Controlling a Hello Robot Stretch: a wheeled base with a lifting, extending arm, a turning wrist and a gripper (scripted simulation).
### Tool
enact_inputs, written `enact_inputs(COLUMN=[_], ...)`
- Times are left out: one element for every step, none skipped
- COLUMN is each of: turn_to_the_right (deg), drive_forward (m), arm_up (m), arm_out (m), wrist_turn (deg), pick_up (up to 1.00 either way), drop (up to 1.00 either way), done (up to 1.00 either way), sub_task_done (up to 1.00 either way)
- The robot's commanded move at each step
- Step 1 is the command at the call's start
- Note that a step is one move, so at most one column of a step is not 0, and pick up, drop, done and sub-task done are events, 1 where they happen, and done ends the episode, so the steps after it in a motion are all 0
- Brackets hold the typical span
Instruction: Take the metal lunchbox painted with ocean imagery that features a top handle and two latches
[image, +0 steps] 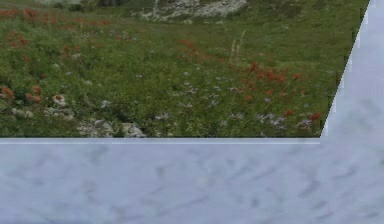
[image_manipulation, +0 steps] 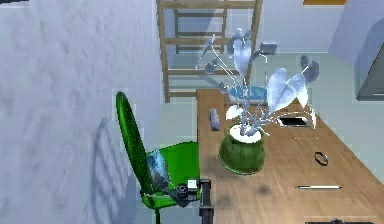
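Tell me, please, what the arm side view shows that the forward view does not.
Arm side view: a glossy green chair with a bluish boxy thing on its seat, the dark tool near it, a wooden table bearing a round green pot of pale-leaved plant, and a wooden ladder-like frame. Forward view: a large picture of a grassy meadow with red flowers. Both: a pale mottled wall.

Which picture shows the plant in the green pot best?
The arm side view: the plant stands whole on the wooden table, pot and pale leaves. The forward view faces a wall and grassy meadow.
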Motion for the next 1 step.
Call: enact_inputs(turn_to_the_right=[0.0], drive_forward=[0.00], arm_up=[0.00], arm_out=[0.00], wrist_turn=[0.0], pick_up=[1.00], drop=[0.00], done=[0.00], sub_task_done=[0.00])
